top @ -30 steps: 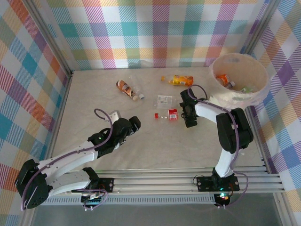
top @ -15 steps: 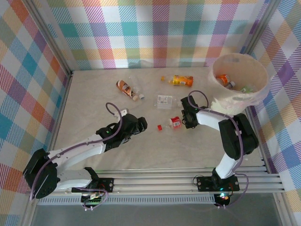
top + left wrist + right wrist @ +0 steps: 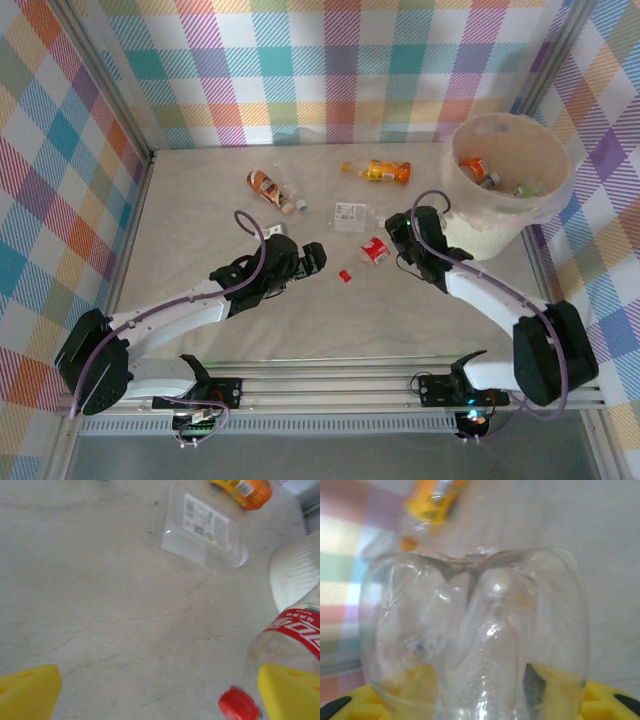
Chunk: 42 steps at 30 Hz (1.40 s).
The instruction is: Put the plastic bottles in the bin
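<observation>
Moved since before: left gripper point(image 3: 312, 258) has reached nearer the red-label bottle point(image 3: 372, 252), which has turned cap-first toward it | right gripper point(image 3: 393, 243): clenched on that bottle's clear base | left gripper: jaws spread wide, nothing in them | bottle: just left of the bin point(image 3: 556, 170), outside it; its red cap point(image 3: 345, 274) near the left gripper

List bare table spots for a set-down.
Free: table left of the brown-label bottle, up to the wall; near strip between red cap and front rail. Crowded: clear flattened bottle, orange bottle, red-label bottle in the right gripper, beside the bin.
</observation>
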{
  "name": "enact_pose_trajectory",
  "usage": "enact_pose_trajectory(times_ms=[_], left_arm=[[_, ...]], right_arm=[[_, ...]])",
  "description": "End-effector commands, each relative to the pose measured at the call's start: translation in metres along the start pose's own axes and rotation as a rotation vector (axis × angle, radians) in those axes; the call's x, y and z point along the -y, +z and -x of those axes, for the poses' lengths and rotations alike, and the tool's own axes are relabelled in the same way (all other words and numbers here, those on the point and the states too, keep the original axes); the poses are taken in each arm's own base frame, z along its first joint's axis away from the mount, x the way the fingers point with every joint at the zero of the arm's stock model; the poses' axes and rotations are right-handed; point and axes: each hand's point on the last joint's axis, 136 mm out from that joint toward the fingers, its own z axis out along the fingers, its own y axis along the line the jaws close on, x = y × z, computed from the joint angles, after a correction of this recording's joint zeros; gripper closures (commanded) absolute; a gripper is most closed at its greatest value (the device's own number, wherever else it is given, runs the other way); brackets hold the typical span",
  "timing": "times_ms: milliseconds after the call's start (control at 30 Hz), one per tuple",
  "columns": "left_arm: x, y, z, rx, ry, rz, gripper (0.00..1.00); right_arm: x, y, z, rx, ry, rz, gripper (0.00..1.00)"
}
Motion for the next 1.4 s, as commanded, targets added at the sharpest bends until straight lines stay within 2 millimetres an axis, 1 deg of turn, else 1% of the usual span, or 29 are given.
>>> enact_pose_trajectory(times_ms=[0,33,100,167,200,233,300,400,467,533,633,767,833,900,1000,1100,1167,1300,1367], left_arm=[[0.028,-0.010,0.027,0.082,-0.019,-0.114,0.00],[0.029,-0.012,0.030,0.096,-0.024,-0.119,0.00],[0.031,-0.016,0.037,0.124,-0.032,-0.122,0.00],[0.034,-0.020,0.041,0.138,-0.032,-0.132,0.00],[0.037,-0.023,0.043,0.144,-0.029,-0.146,0.00],[0.041,-0.025,0.044,0.145,-0.024,-0.163,0.00],[0.052,-0.030,0.047,0.151,-0.016,-0.222,0.00],[0.069,-0.036,0.048,0.148,-0.001,-0.315,0.00],[0.079,-0.039,0.045,0.135,0.010,-0.374,0.00],[0.084,-0.039,0.042,0.119,0.012,-0.405,0.00],[0.083,-0.036,0.038,0.104,-0.004,-0.409,0.00],[0.075,-0.030,0.032,0.091,-0.027,-0.384,0.00],[0.074,-0.028,0.031,0.088,-0.039,-0.382,0.00],[0.073,-0.026,0.029,0.084,-0.053,-0.383,0.00],[0.072,-0.023,0.027,0.075,-0.060,-0.381,0.00],[0.073,-0.022,0.026,0.070,-0.058,-0.378,0.00],[0.073,-0.021,0.026,0.069,-0.057,-0.373,0.00],[0.070,-0.021,0.025,0.070,-0.052,-0.358,0.00],[0.070,-0.022,0.026,0.070,-0.051,-0.356,0.00]], right_arm=[[-0.058,-0.024,0.004,0.000,-0.166,0.225,0.53],[-0.071,-0.031,0.006,0.007,-0.196,0.267,0.54],[-0.104,-0.051,0.009,0.017,-0.284,0.391,0.55],[-0.134,-0.070,0.007,0.017,-0.379,0.515,0.54],[-0.147,-0.080,0.009,0.022,-0.417,0.555,0.55],[-0.156,-0.087,0.010,0.028,-0.445,0.574,0.55],[-0.177,-0.106,0.016,0.071,-0.550,0.630,0.55],[-0.201,-0.134,0.033,0.181,-0.696,0.661,0.53],[-0.216,-0.151,0.045,0.254,-0.807,0.646,0.53],[-0.228,-0.163,0.057,0.322,-0.913,0.612,0.53],[-0.240,-0.176,0.086,0.468,-1.025,0.515,0.53],[-0.242,-0.187,0.133,0.617,-1.016,0.386,0.55],[-0.243,-0.193,0.154,0.668,-1.013,0.336,0.55],[-0.240,-0.200,0.179,0.724,-0.998,0.284,0.56],[-0.231,-0.210,0.219,0.779,-0.943,0.223,0.56],[-0.219,-0.215,0.251,0.805,-0.909,0.171,0.56],[-0.210,-0.213,0.268,0.812,-0.899,0.133,0.56],[-0.191,-0.202,0.299,0.804,-0.890,0.044,0.55],[-0.181,-0.195,0.311,0.798,-0.892,0.013,0.55]])
